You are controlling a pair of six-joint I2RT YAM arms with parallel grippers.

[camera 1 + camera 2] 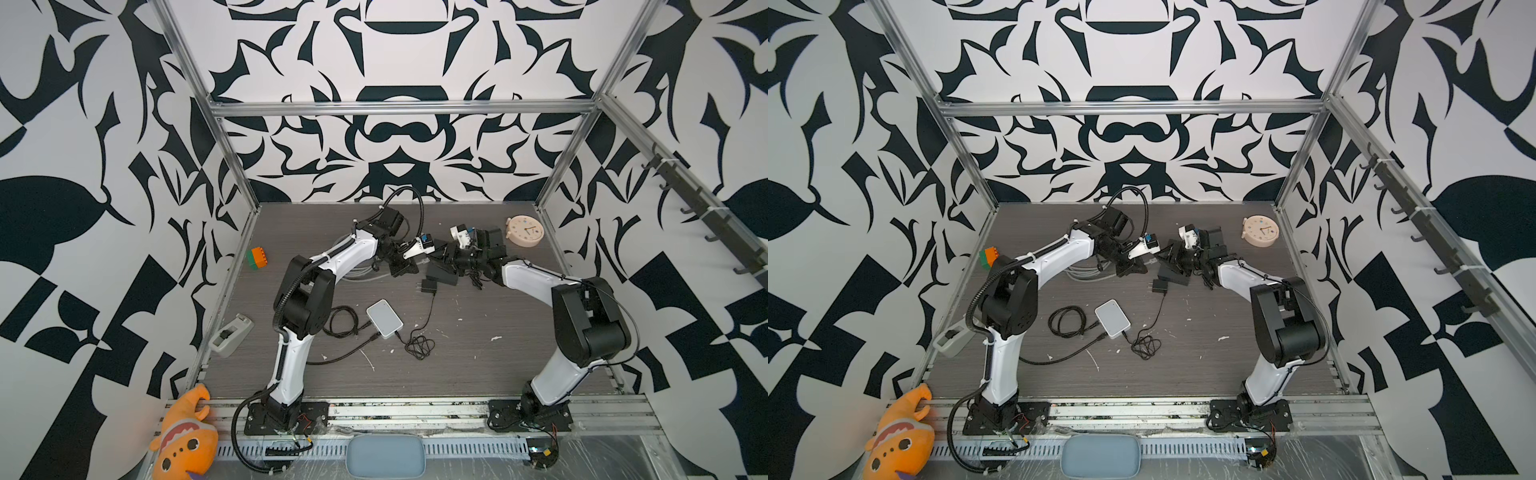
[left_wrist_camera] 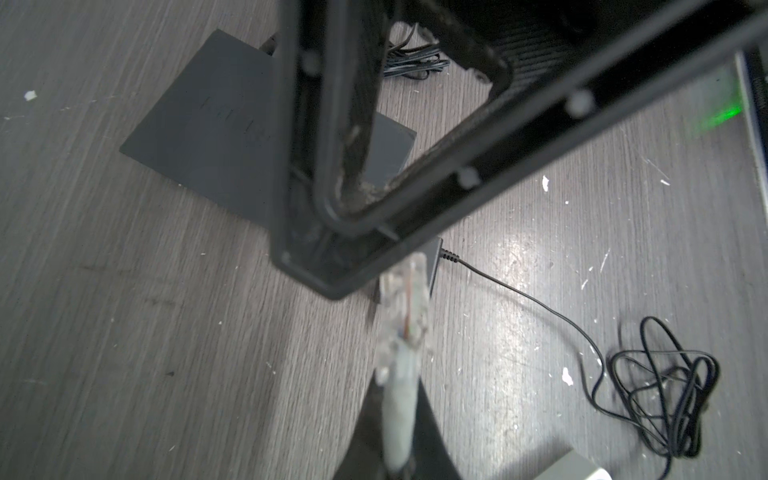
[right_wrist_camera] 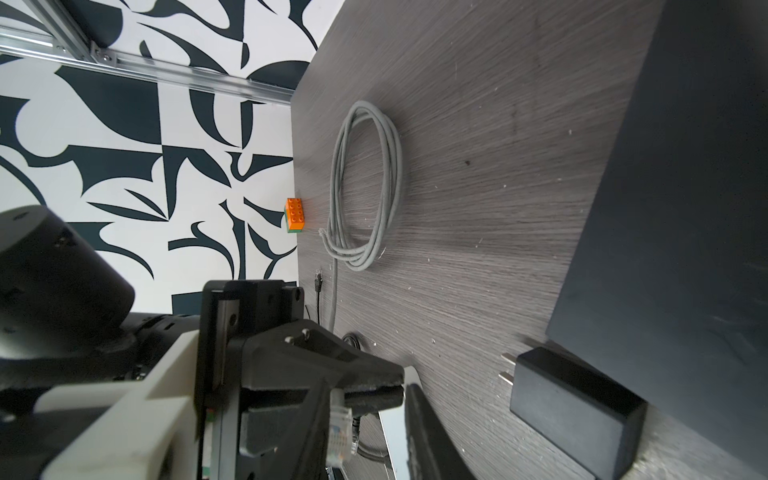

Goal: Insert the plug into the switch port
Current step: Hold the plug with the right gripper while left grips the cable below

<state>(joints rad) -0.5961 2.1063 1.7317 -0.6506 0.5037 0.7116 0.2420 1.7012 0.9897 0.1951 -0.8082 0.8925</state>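
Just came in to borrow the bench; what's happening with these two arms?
The left pincer is shut on the clear network plug, holding it short of the dark switch. The right pincer is in the air above the switch, part open near the plug. The plug is not yet inserted.

Flat black switch box (image 2: 208, 137) sitting on the wood-grain surface (image 1: 457, 365) near the back. Black wall adapter (image 1: 428, 286) lying just in front. Coiled grey cable (image 1: 361, 272) lying to its left. Round beige clock (image 1: 524, 231) sitting back-right. White rounded box (image 1: 384, 319) lying nearer the front.
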